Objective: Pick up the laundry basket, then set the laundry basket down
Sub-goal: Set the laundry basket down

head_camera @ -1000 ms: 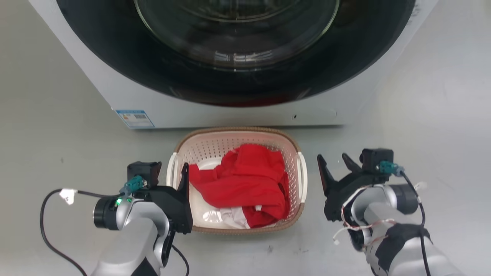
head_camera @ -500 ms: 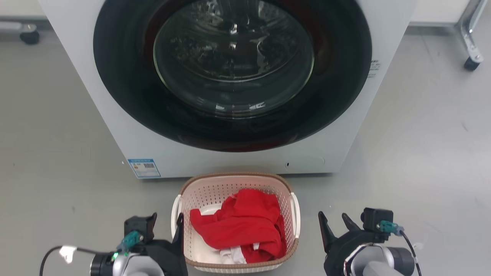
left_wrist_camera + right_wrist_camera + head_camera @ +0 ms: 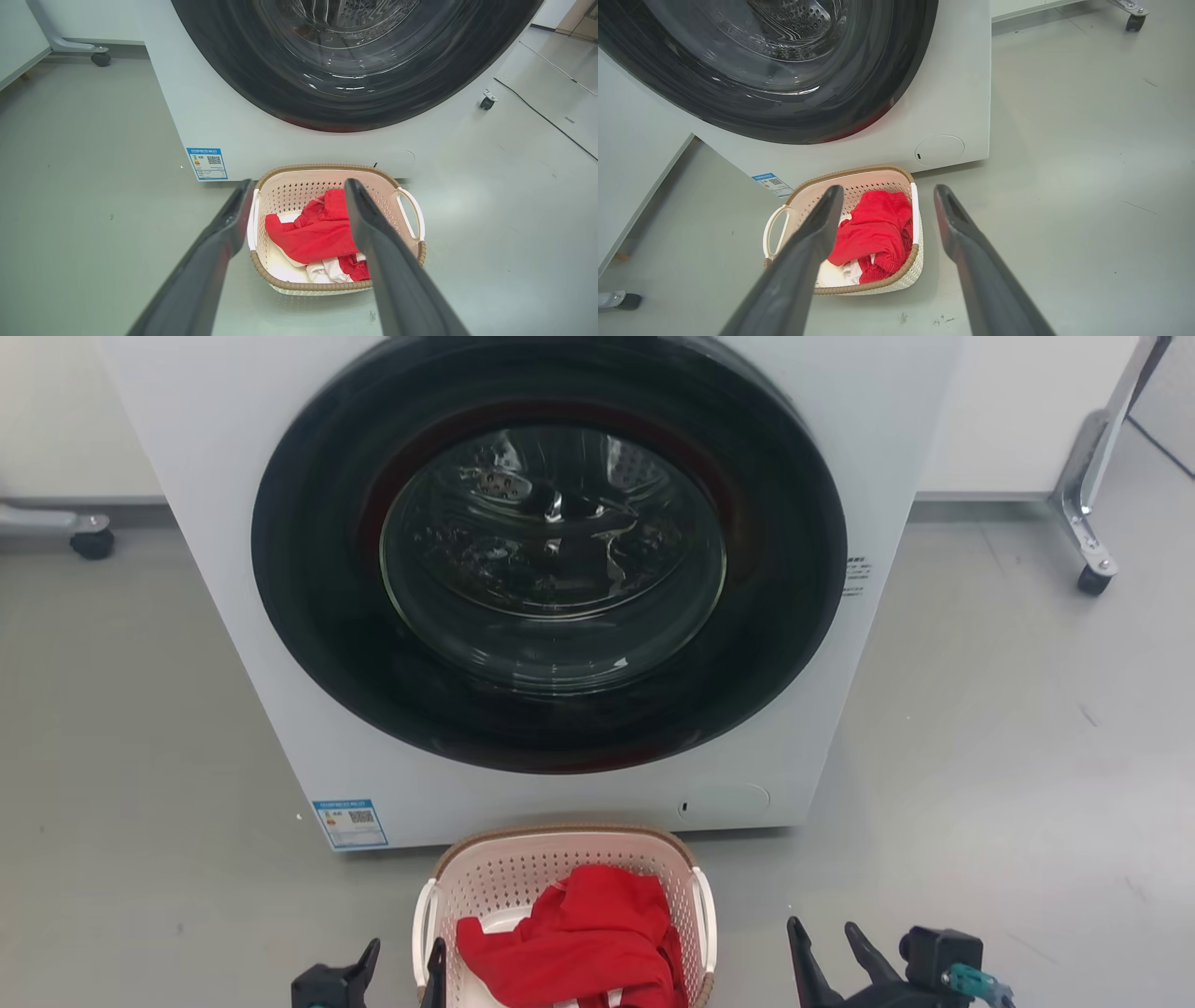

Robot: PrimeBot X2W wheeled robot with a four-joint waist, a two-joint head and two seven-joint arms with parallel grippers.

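The small cream-white perforated plastic laundry basket (image 3: 560, 873) with a brown woven-look rim sits on the grey floor (image 3: 980, 756), just near of the white washing machine (image 3: 523, 803). It lies between the grippers: the left gripper (image 3: 404, 957) is just beside its left handle (image 3: 425, 919), and the right gripper (image 3: 823, 943) stands a little apart from the right handle (image 3: 705, 915). Both pairs of dark fingers are spread and hold nothing. The basket's long axis seems to run left to right, though its near edge is cut off in the head view, so I judge the lift turns on each arm reaching inward to its own handle, the left arm being nearer.
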